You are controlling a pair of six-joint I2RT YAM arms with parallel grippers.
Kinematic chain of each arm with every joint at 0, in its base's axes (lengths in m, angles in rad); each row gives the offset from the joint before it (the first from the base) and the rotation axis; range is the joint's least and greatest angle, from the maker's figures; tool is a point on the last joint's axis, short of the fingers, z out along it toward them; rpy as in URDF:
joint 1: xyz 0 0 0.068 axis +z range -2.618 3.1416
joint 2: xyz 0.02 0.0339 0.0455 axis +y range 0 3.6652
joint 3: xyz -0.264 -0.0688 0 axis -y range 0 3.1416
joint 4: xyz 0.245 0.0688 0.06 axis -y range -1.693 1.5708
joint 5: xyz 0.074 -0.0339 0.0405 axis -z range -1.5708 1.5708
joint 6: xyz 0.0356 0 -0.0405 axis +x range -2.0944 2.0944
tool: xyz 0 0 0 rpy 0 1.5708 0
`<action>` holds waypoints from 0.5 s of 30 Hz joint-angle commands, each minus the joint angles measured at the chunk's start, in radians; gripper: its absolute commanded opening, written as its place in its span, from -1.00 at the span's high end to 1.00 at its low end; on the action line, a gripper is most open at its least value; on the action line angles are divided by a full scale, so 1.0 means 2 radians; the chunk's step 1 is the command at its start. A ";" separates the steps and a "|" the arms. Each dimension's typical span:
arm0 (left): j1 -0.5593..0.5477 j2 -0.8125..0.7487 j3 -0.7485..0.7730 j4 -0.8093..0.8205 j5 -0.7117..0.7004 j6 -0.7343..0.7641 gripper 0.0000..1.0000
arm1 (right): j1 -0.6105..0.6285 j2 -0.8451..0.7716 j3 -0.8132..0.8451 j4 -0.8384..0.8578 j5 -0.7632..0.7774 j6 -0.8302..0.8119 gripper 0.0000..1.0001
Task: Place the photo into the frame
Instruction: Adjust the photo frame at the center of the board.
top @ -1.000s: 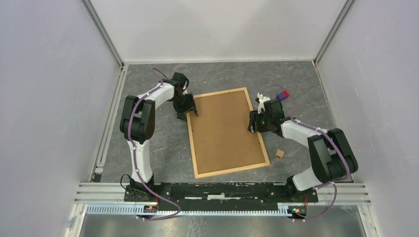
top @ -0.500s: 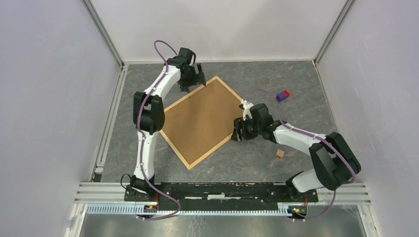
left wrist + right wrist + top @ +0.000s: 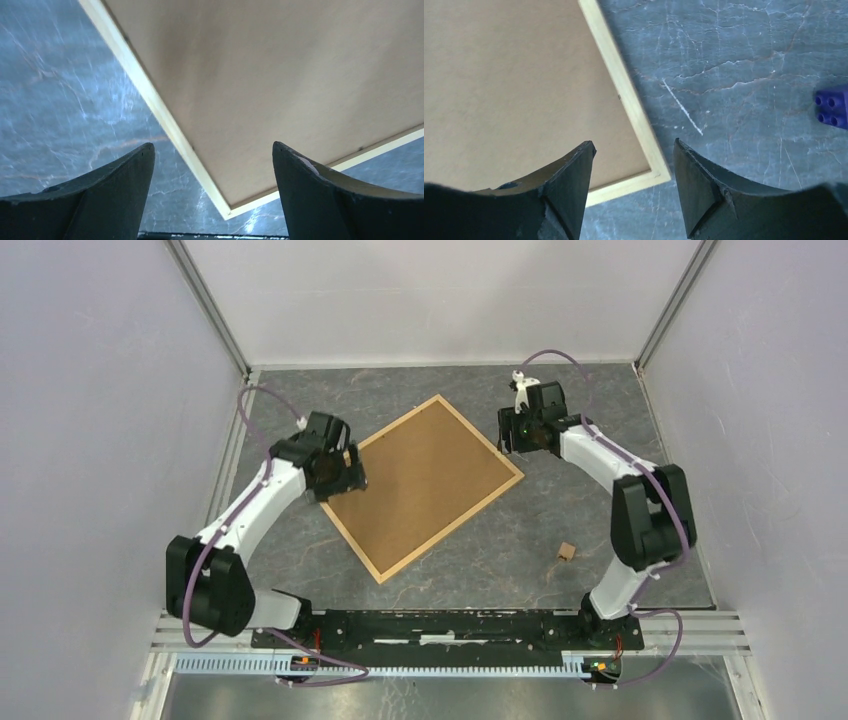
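Observation:
The frame lies back side up on the grey table, turned like a diamond, with its brown fibreboard panel showing inside thin light wood strips. My left gripper is open and empty over the frame's left edge near its left corner; in the left wrist view the frame has a corner between the fingers of the gripper. My right gripper is open and empty over the frame's far-right edge; in the right wrist view the frame has a corner between the fingers of the gripper. The photo is out of view.
A small wooden block lies on the table to the right of the frame. A purple brick lies at the right edge of the right wrist view. White walls and metal rails enclose the table.
The frame kept the diamond angle it turned to a second ago. My left gripper swung from the far corner to the left corner. My right gripper moved from the near-right edge to the far-right edge.

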 commanded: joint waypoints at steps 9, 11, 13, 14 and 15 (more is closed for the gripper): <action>0.015 0.003 -0.140 0.098 0.121 -0.079 -0.54 | 0.000 0.089 0.046 -0.025 -0.034 -0.027 -0.07; 0.019 0.010 -0.144 0.097 0.108 -0.091 -0.37 | 0.000 0.081 0.026 -0.020 -0.039 -0.028 -0.04; 0.021 0.014 -0.146 0.101 0.099 -0.096 -0.29 | -0.001 0.070 -0.002 -0.006 -0.041 -0.027 -0.04; 0.021 0.015 -0.145 0.100 0.094 -0.097 -0.28 | -0.001 0.067 -0.018 0.001 -0.045 -0.026 -0.04; 0.022 0.015 -0.146 0.099 0.092 -0.098 -0.27 | 0.000 0.064 -0.030 0.008 -0.046 -0.025 -0.04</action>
